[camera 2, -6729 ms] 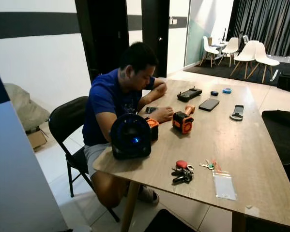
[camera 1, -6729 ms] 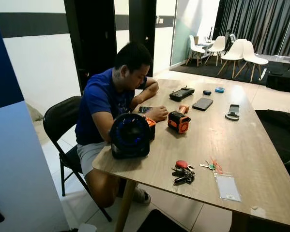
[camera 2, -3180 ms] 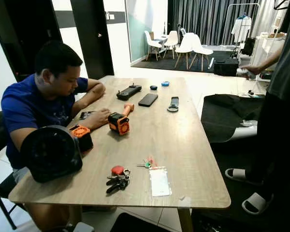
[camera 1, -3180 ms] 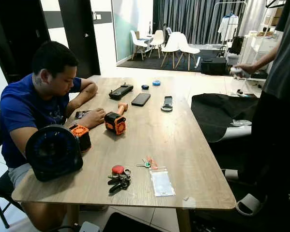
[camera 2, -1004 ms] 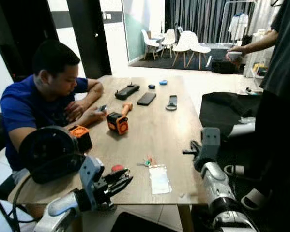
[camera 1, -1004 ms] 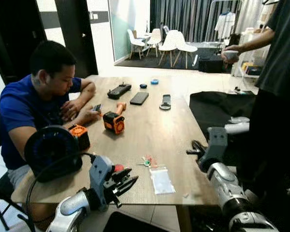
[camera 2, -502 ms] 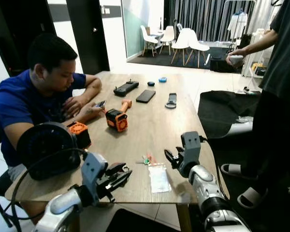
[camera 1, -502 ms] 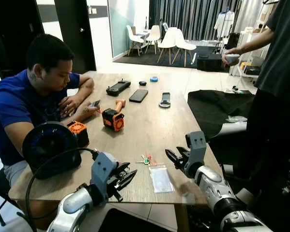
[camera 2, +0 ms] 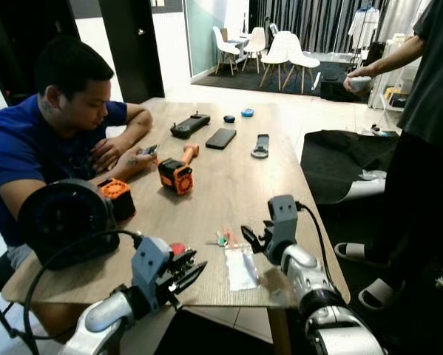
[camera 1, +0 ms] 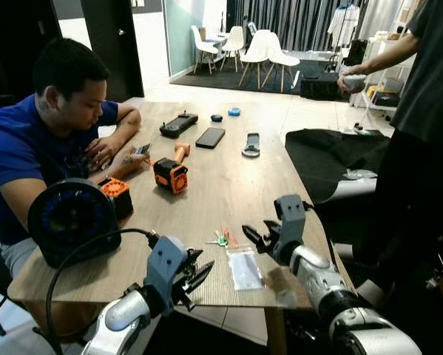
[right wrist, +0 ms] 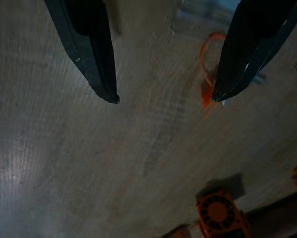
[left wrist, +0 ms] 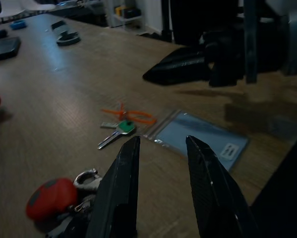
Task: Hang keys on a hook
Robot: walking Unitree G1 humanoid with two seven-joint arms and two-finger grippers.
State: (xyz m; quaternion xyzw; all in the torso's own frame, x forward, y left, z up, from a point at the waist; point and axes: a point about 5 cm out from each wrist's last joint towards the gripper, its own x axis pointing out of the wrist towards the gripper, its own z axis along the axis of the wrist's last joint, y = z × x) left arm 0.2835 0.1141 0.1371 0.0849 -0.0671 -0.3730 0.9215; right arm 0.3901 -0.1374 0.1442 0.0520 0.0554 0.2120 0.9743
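Observation:
A key bunch with a red fob (left wrist: pixel 50 198) lies near the front edge of the wooden table (camera 1: pixel 228 192). My left gripper (camera 1: pixel 195 275) hovers open just above and in front of it, hiding most of it in the eye views. A single key with a green head (camera 1: pixel 221 239) and an orange loop lies a little farther in, beside a clear plastic bag (camera 1: pixel 245 268). My right gripper (camera 1: pixel 252 235) hangs open low over the table, just right of that key, fingers pointing left. The orange loop (right wrist: pixel 207 74) lies beyond the right gripper's fingertips.
A person in a blue shirt (camera 1: pixel 29 148) sits at the table's left side. A black round fan (camera 1: pixel 72 220) stands at the table's near left corner; an orange tool (camera 1: pixel 169 174), a phone (camera 1: pixel 210 137) and a controller (camera 1: pixel 178 124) lie farther in. Another person (camera 1: pixel 421 111) stands at right.
The camera turned and closed in on the table. Both arms rose into view; the right gripper swung left over the table toward the green key. The left gripper stays by the key bunch.

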